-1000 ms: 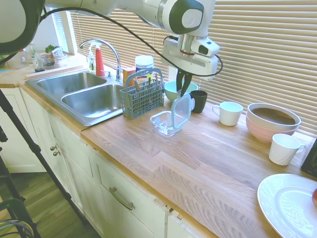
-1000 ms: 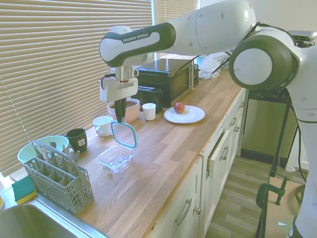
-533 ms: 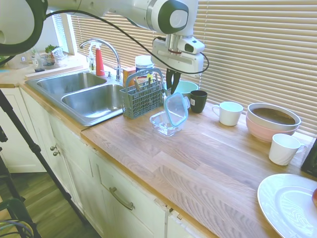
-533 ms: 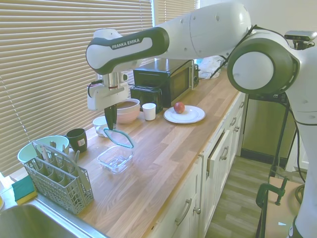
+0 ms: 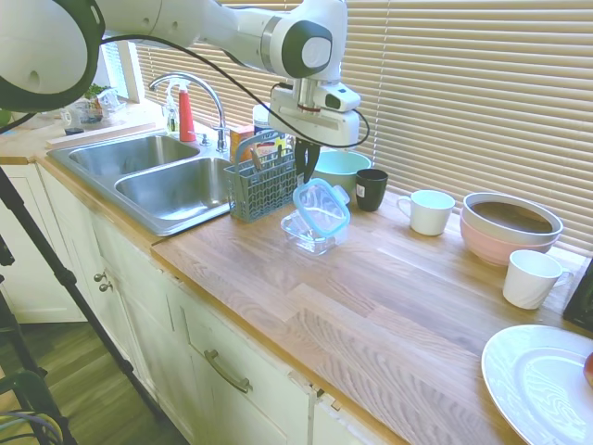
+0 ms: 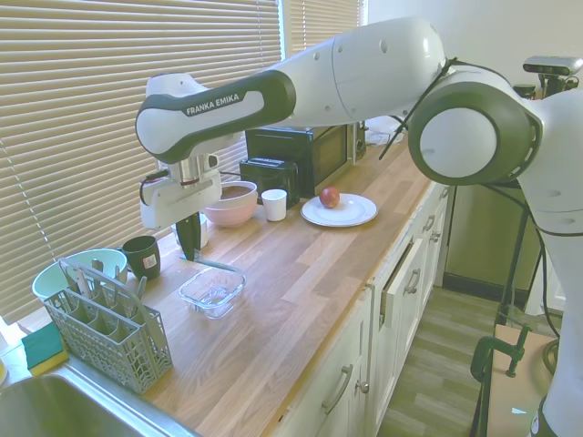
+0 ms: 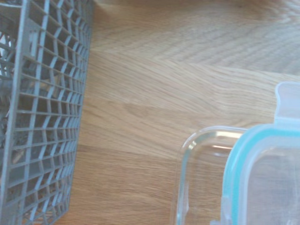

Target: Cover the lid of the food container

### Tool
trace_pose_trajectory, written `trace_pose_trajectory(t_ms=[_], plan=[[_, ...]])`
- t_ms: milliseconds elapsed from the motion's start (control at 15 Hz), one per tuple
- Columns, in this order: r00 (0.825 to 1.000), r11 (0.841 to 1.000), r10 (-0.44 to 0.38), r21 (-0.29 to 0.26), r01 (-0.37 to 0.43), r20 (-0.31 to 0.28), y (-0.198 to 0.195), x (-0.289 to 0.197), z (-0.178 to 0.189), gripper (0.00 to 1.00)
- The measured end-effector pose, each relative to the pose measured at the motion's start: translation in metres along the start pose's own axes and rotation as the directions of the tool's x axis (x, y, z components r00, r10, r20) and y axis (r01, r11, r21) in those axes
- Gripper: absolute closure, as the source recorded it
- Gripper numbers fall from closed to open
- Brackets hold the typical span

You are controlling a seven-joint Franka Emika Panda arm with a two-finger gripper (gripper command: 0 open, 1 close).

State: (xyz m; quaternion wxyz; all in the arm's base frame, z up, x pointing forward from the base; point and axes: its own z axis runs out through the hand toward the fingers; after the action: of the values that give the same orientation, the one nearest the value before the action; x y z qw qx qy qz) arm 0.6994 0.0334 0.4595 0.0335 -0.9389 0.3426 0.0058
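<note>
The fingers [image 5: 307, 172] pinch 1 edge of the lid [image 5: 321, 206], tilted just above the food container [image 5: 309, 232] on the surface [image 5: 389, 297], so I reckon lowering it level and square comes next.

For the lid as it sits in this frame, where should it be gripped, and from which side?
Grip the lid at its raised rim edge, from above, where the gripper is pinching it. The lid tilts, its low edge over the container and its high edge up toward the mint bowl. That thin rim suits a two-finger pinch; the flat panel offers nothing to clamp.
</note>
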Motion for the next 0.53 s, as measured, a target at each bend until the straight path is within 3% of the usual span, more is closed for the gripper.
trace_pose_trajectory(t_ms=[533], plan=[[1.000, 0.999, -0.015, -0.033, 0.015, 0.002, -0.018, -0.005, 0.032, 1.00]])
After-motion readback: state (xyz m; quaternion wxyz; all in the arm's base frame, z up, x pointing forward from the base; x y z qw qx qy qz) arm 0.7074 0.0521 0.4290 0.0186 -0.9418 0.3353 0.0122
